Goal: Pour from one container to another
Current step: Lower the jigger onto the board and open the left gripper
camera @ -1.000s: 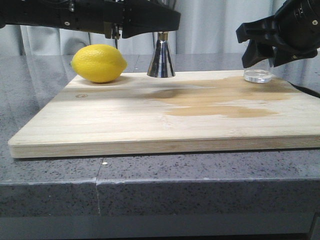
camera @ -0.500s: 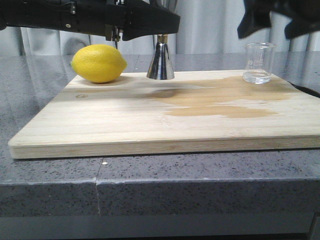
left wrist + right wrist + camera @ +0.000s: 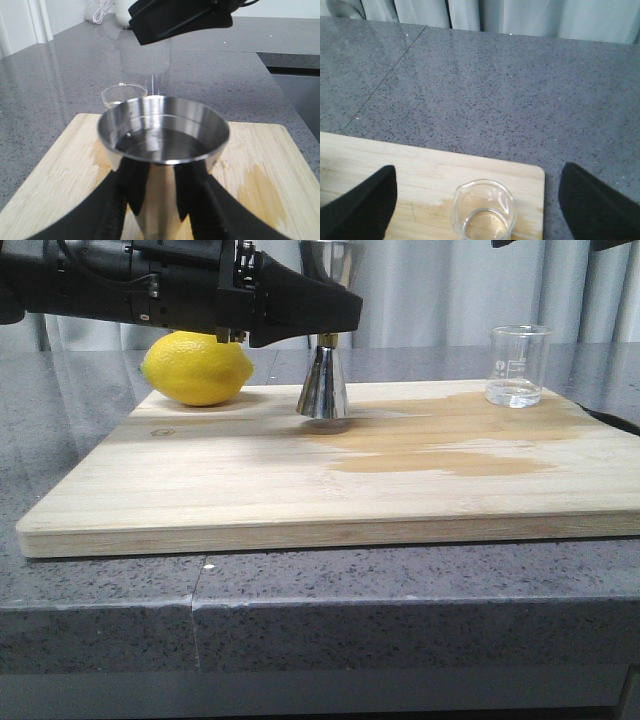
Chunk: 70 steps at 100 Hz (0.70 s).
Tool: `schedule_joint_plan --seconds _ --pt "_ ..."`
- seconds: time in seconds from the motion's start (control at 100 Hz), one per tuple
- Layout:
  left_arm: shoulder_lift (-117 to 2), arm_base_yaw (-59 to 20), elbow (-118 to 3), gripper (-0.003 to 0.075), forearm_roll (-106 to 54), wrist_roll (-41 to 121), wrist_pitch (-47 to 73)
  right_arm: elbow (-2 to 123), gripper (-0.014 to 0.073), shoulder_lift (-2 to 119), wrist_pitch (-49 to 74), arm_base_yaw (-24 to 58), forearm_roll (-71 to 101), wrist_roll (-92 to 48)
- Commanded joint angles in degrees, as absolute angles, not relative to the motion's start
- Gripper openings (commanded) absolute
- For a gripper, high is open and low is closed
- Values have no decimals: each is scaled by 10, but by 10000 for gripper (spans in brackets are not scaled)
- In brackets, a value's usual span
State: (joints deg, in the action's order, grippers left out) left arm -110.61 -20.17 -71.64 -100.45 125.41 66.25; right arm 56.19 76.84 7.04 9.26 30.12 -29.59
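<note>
The steel hourglass jigger (image 3: 323, 385) stands upright over the wooden board (image 3: 250, 490), with my left gripper (image 3: 335, 322) shut on its gold-banded waist. In the left wrist view the jigger (image 3: 162, 145) shows clear liquid in its upper cup, with a black finger (image 3: 117, 205) on each side. The clear glass beaker (image 3: 518, 365) stands free at the board's far right corner with a little liquid at its bottom. My right gripper (image 3: 477, 200) hangs open high above the beaker (image 3: 483, 212), fingers wide apart, and is almost out of the front view.
A yellow lemon (image 3: 197, 367) lies at the board's back left, close beside the left arm. A darker wet patch (image 3: 440, 450) spreads across the board's right half. Grey stone counter (image 3: 100, 590) surrounds the board; curtains hang behind.
My right gripper let go of the beaker and rose almost out of the front view. My left gripper has moved the jigger toward the board's front and slightly lower in view.
</note>
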Motion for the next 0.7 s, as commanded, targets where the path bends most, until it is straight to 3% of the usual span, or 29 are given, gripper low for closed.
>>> schedule_joint_plan --seconds 0.0,0.69 --pt "-1076 -209 -736 207 -1055 1258 730 578 594 748 35 91 298 -302" --pt "-1076 -235 -736 207 -1055 1285 662 578 594 748 34 92 298 -302"
